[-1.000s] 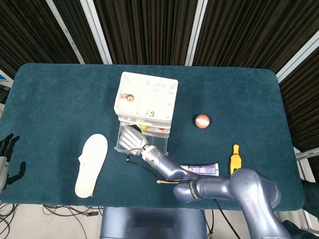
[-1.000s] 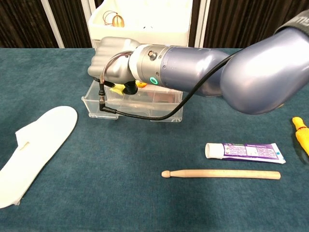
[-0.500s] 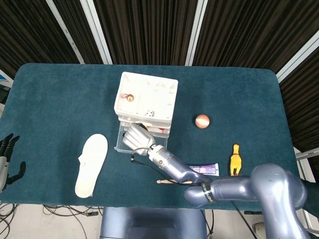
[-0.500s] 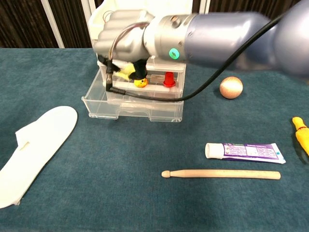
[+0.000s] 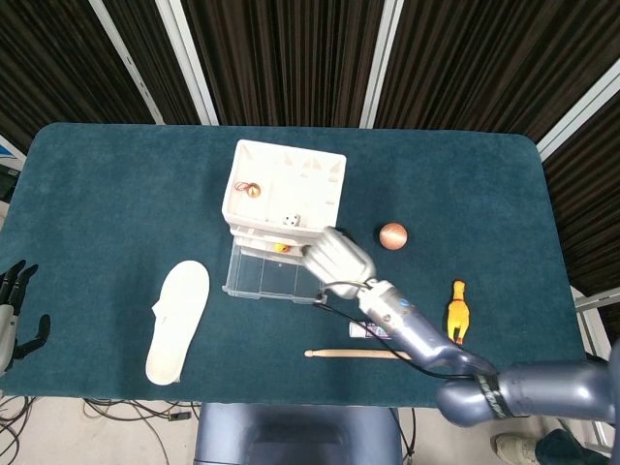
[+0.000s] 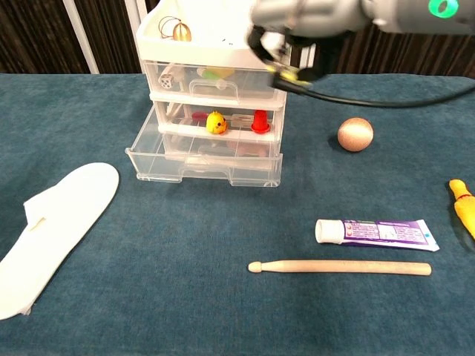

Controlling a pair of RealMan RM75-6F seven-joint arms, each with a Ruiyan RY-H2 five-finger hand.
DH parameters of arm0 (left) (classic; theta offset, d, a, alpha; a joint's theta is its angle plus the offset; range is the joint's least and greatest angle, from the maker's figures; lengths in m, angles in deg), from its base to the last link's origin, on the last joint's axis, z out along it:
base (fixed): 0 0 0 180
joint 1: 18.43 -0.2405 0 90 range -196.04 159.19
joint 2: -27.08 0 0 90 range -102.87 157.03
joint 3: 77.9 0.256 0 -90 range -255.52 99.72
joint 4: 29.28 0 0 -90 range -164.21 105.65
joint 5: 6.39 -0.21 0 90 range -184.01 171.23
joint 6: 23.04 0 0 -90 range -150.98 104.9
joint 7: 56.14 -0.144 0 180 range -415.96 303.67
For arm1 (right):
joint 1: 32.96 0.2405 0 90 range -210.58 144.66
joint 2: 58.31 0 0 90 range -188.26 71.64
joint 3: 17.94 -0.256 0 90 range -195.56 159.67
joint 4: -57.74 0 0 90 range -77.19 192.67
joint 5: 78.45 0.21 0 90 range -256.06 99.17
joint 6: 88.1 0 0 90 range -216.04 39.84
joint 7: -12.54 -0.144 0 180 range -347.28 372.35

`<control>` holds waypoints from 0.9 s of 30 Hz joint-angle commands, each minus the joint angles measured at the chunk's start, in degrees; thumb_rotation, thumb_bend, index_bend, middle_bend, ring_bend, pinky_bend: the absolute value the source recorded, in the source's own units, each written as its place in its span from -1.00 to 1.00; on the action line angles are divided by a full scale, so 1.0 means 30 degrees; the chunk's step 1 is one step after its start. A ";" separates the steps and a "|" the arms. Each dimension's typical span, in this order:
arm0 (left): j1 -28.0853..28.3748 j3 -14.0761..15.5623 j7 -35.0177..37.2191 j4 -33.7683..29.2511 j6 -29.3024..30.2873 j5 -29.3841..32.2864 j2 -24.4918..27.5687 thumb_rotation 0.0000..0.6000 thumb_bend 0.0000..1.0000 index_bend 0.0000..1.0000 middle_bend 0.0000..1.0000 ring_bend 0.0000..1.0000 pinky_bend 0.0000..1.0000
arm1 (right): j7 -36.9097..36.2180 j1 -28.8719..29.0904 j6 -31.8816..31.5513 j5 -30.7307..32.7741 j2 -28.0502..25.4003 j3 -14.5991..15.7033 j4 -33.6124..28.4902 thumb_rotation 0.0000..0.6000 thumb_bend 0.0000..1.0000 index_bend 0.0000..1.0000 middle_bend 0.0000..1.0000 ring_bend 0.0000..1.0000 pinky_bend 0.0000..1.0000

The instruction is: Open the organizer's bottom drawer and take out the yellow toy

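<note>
The white organizer (image 5: 286, 179) (image 6: 215, 52) stands at the table's middle, its clear bottom drawer (image 5: 274, 276) (image 6: 204, 165) pulled out. A small yellow toy (image 6: 216, 122) (image 5: 281, 247) shows through the clear fronts beside a red piece (image 6: 259, 121); I cannot tell which drawer holds it. My right hand (image 5: 339, 258) (image 6: 297, 30) hovers off the organizer's front right corner, above drawer level, with its fingers curled. It holds another small yellow thing. My left hand (image 5: 12, 312) rests at the far left edge, fingers apart and empty.
A white insole (image 5: 179, 320) (image 6: 52, 222) lies left of the drawer. Right of the organizer are a copper ball (image 5: 392, 235) (image 6: 355, 134), a toothpaste tube (image 6: 375, 232), a wooden drumstick (image 5: 354, 354) (image 6: 341, 267) and a yellow chicken figure (image 5: 456, 310) (image 6: 464, 208).
My right hand rose out of the open bottom drawer and swung right, past the organizer's front corner. The small yellow toy stayed at the organizer.
</note>
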 commanded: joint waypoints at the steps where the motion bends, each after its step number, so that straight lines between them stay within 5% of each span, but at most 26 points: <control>1: -0.0013 -0.0006 -0.0035 0.0000 0.0037 -0.0001 -0.0017 1.00 -0.07 -0.88 -1.00 -1.00 -1.00 | -0.0717 -0.0935 -0.0123 -0.0421 -0.0488 0.0771 0.0281 1.00 -0.06 0.11 1.00 1.00 1.00; 27: 0.0003 -0.0061 -0.0211 -0.0022 -0.0031 0.0202 -0.0023 1.00 -0.07 -0.88 -1.00 -1.00 -1.00 | -0.5331 -0.3297 0.2708 -0.2123 0.4271 0.1670 0.9009 1.00 -0.06 0.11 1.00 1.00 1.00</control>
